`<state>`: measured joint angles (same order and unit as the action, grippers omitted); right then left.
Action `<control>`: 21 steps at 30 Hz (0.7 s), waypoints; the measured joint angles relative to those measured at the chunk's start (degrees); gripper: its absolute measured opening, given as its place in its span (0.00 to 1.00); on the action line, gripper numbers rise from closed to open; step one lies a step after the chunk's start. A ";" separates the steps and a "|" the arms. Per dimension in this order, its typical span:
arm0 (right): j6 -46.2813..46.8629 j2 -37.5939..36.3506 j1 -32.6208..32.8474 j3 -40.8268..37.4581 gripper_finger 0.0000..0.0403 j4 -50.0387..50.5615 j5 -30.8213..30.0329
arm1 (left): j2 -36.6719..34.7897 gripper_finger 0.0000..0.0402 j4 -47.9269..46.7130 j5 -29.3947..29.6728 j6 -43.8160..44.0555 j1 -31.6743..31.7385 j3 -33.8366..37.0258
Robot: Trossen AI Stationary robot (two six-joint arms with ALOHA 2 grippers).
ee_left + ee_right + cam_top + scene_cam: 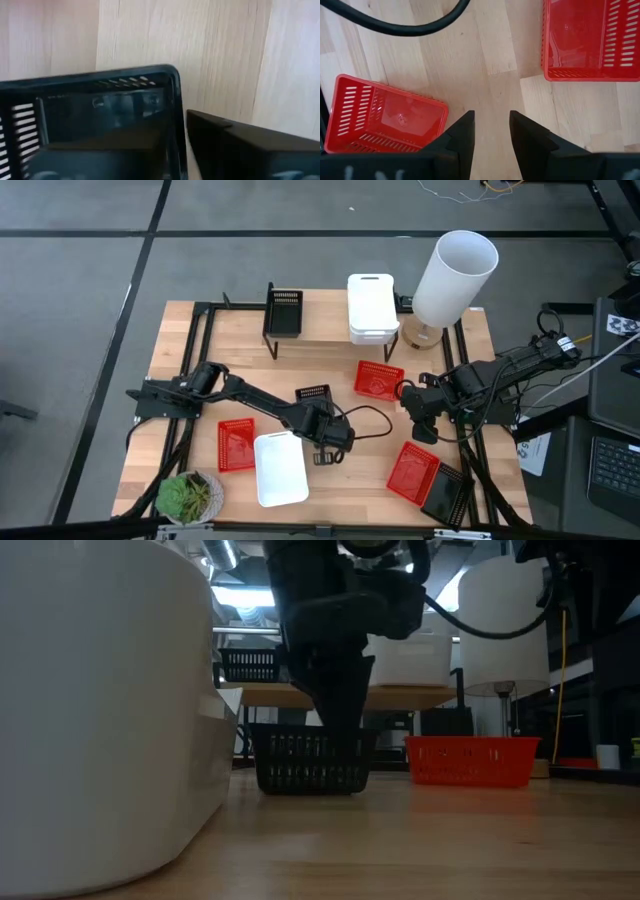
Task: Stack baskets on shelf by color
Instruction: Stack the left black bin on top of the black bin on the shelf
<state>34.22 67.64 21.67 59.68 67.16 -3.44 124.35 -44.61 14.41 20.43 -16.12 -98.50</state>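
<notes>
Black basket (313,396) sits mid-table on the tabletop (330,360); left gripper (322,418) is down on its near wall, one finger inside and one outside, closed on that wall. Low view shows the same basket (311,761) flat on the wood with the dark fingers (341,700) coming straight down onto it. The left wrist view shows the basket rim (100,87) right up against the camera. Left arm reaches in from the left edge, stretched diagonally toward the centre.

Right gripper (424,420) hovers right of centre above bare wood, fingers (461,137) a little apart, nothing between them. It hangs between two red baskets, one on its far side (592,37) and one on its near side (382,117).

The shelf (335,330) stands at the far middle of the table. One black basket (284,311) is on its left end and white baskets (371,307) are stacked toward its right; I can't tell how many are in the stack.

Loose on the table: red baskets x3, one far-right of centre (378,379), one near-left (236,444), one near-right (413,471). A black basket (446,497) lies just beside that last one. One white basket (280,469) is near-centre.

A tall white cylinder (455,275) is at the far right and a potted plant (187,497) at the near-left corner. Grey floor surrounds the table, and cables and a keyboard (612,470) are off to the right
</notes>
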 joint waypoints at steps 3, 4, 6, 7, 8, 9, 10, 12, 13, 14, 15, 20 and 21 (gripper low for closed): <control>0.00 0.00 0.02 0.00 0.30 0.00 0.00 | -0.01 0.02 0.14 -0.14 0.09 -0.11 0.00; 0.00 0.00 0.01 0.00 0.30 -0.01 -0.01 | -0.01 0.02 0.45 -0.15 0.09 -0.20 0.00; 0.00 0.00 0.02 0.00 0.30 0.00 0.00 | -0.05 0.01 1.52 0.01 0.08 -0.46 -0.08; 0.00 0.00 0.02 0.00 0.30 -0.01 0.00 | -0.28 0.01 1.54 0.04 -0.04 -0.70 -0.56; 0.00 0.00 0.02 0.00 0.30 0.00 0.00 | -0.57 0.01 1.08 0.13 -0.33 -1.02 -1.40; 0.00 0.00 0.02 0.00 0.30 0.02 0.00 | -0.97 0.01 1.15 0.09 -0.70 -1.42 -2.58; 0.00 0.00 0.02 0.00 0.30 0.02 0.00 | -1.47 0.01 1.54 0.09 -1.31 -1.85 -3.99; 0.00 0.00 0.02 0.00 0.30 0.04 0.00 | -2.55 0.00 0.63 0.63 -2.15 -2.84 -6.78; 0.00 0.00 0.02 0.00 0.30 0.04 0.00 | -2.78 0.00 -0.40 1.35 -2.83 -3.33 -8.56; 0.00 0.00 0.00 0.00 0.30 0.02 0.00 | -2.82 0.00 -1.53 2.35 -3.72 -3.87 -10.54; 0.00 0.00 0.00 0.00 0.30 0.02 0.00 | -3.03 0.00 -3.48 3.77 -4.42 -4.51 -12.50; 0.00 0.01 0.00 0.00 0.30 0.01 0.00 | -3.67 0.00 -16.46 12.46 -6.04 -6.89 -23.54; 0.00 0.02 0.02 0.00 0.30 0.00 0.00 | -3.64 0.00 -20.28 14.13 -6.04 -7.20 -25.77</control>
<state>34.22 67.66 21.69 59.68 67.16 -3.44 120.70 -64.89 28.54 14.38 -23.32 -124.27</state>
